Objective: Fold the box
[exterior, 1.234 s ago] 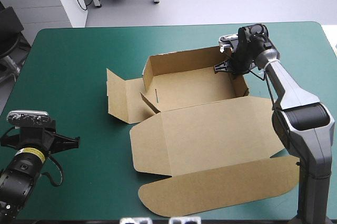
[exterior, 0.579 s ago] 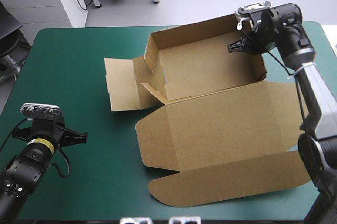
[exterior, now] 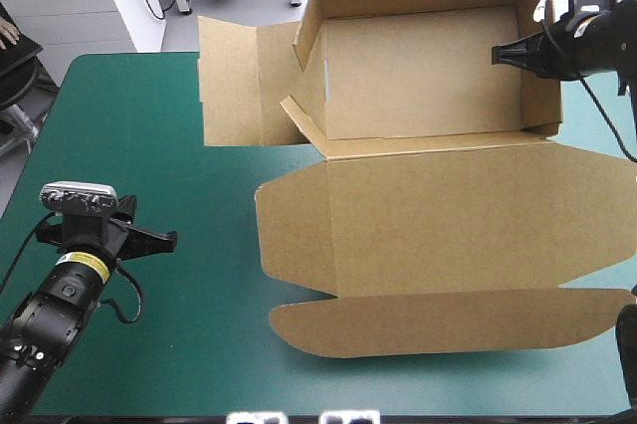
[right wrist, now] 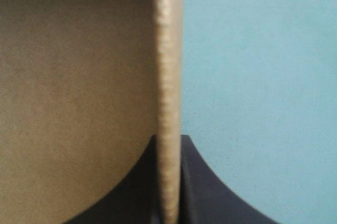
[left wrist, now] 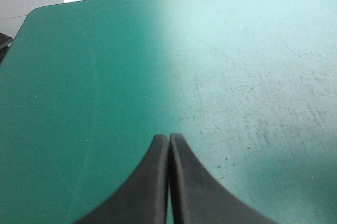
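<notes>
The brown box [exterior: 428, 215] is held up over the far right part of the bench [exterior: 149, 145], tilted so that its open tray faces up and toward the near side. The right gripper [exterior: 503, 54] has it by the tray's right end wall [exterior: 538, 81], jaws clenched on the board. In the right wrist view the board's edge [right wrist: 168, 77] runs straight up between the two black fingers [right wrist: 202, 197], one on the inner face and one on the outer. The teal-green cover [right wrist: 253, 103] shows beyond on the outer side.

The tray's long walls stand upright. At its left end a side flap [exterior: 231, 86] spreads flat outward toward the bench's left edge, and a smaller tab [exterior: 299, 120] leans in at that corner. The lid [exterior: 448, 220] comes off the tray's near edge and spreads over the right half of the bench. Its rounded front flap [exterior: 428, 319] reaches toward the near edge. From here I can't tell whether that flap touches the cover or hangs just above it.

The left gripper [exterior: 167, 237] is well apart from the box, over the bench's left part, about midway between near and far, and well above bare cover. Its jaws are pressed together with nothing between them, the two fingers meeting in one point.
</notes>
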Robot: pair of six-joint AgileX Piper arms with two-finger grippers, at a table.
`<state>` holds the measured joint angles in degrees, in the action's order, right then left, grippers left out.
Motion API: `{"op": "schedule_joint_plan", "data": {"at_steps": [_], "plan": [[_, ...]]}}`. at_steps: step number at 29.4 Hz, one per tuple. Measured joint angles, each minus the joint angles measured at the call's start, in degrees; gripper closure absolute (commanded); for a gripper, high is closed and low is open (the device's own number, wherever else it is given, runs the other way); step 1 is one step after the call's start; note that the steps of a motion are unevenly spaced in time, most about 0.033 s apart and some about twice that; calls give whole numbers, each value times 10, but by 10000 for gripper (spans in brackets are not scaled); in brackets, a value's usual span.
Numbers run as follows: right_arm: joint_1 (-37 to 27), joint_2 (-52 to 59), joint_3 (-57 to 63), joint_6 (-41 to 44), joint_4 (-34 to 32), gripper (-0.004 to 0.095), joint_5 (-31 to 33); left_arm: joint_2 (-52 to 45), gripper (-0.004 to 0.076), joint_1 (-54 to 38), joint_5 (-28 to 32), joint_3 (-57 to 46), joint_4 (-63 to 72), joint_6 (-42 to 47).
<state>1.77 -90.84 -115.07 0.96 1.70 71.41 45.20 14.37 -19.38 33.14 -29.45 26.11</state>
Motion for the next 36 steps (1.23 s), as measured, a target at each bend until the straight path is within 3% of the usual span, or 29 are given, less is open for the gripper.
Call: {"op": "schedule_joint_plan", "data": {"at_steps": [6,13,19,23,28,33,36], "plan": [[0,0,0,-10,23,926,0,79,732,-6,8,73,-5,4],[0,0,0,-16,30,926,0,180,722,-80,17,224,-3,4],[0,0,0,-18,30,926,0,256,719,-145,18,290,105,-55],[0,0,0,-23,31,926,0,312,719,-163,19,309,265,-195],[0,0,0,-31,43,926,0,396,719,-165,10,329,563,-442],[0,0,0,-36,53,926,0,469,719,-165,-65,357,923,-756],[0,0,0,-42,53,926,0,502,719,-165,-118,361,1109,-879]]}}
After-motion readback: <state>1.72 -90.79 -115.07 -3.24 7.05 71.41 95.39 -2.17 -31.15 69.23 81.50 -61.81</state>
